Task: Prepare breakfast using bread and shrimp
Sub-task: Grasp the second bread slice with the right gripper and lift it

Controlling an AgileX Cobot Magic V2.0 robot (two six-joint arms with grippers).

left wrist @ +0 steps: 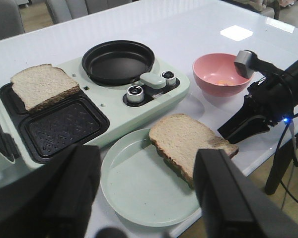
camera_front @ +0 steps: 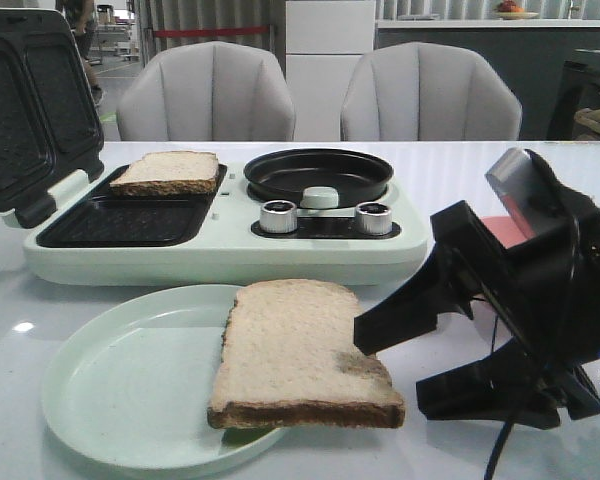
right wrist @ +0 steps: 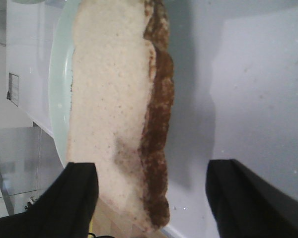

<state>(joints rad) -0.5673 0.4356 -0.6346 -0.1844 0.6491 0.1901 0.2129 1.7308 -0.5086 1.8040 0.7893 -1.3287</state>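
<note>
Black right gripper [camera_front: 405, 365] open, straddling pale brown-crusted bread slice [camera_front: 300, 350] overhanging round mint plate's [camera_front: 110, 400] right rim. Risk: shallow pinch, tearing or dropping.

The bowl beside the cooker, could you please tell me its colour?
Pink; the bowl shows best in the left wrist view.

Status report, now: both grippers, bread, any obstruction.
Right gripper open, straddling edge of bread slice overhanging plate. Left gripper open, holding nothing. Second slice on sandwich maker. Nothing in the way.
</note>
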